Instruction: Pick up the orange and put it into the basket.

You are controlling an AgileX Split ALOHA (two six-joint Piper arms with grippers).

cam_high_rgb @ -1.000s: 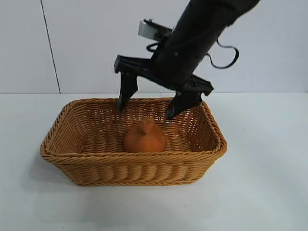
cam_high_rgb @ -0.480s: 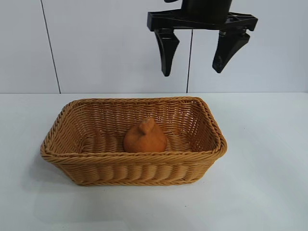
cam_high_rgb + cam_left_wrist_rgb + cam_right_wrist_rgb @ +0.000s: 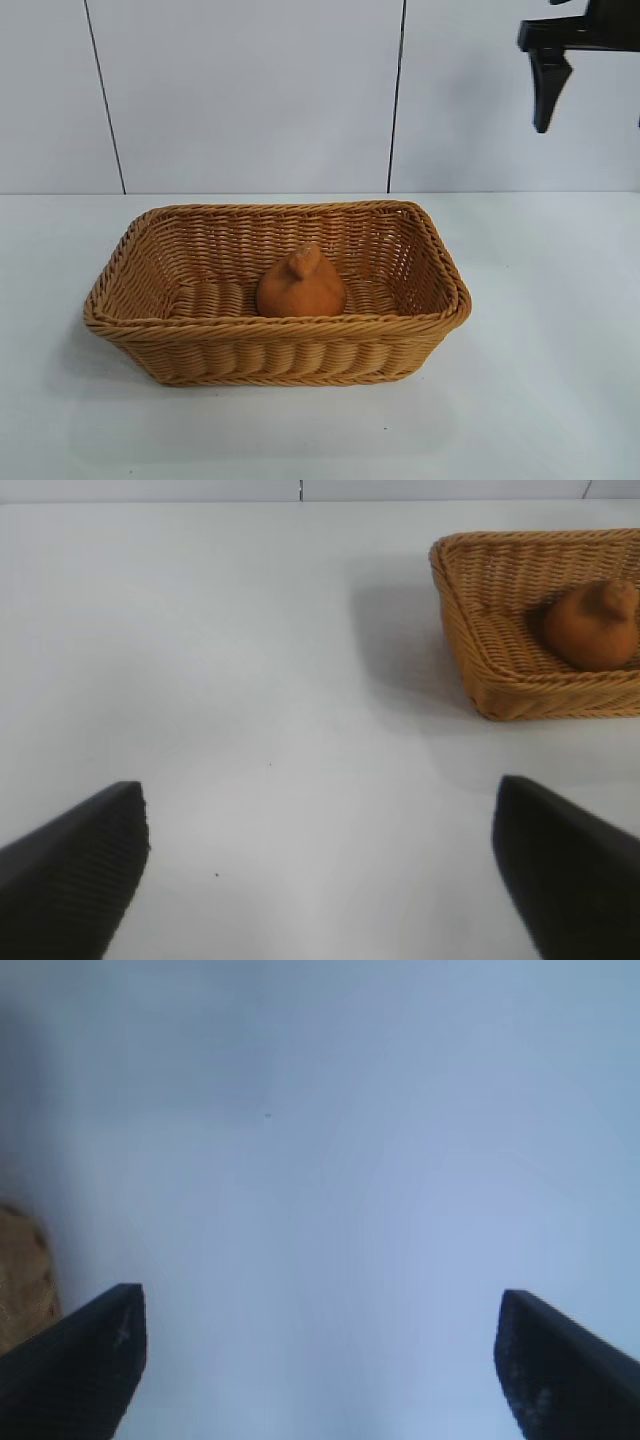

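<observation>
The rusty orange point(image 3: 300, 285) lies inside the wicker basket point(image 3: 275, 322), a little right of its middle, knobby top upward. My right gripper point(image 3: 320, 1360) is open and empty, high above the table to the right of the basket. Only one of its black fingers point(image 3: 545, 85) shows at the top right corner of the exterior view. A bit of the basket point(image 3: 20, 1280) shows at the edge of the right wrist view. My left gripper point(image 3: 320, 870) is open and empty over bare table, well away from the basket point(image 3: 480, 660) and the orange point(image 3: 592, 625).
The white table point(image 3: 540, 380) runs all around the basket. A white panelled wall point(image 3: 250, 100) stands behind it.
The right gripper has risen from just above the basket and swung right, to the top right corner of the exterior view. The orange has stayed still in the basket.
</observation>
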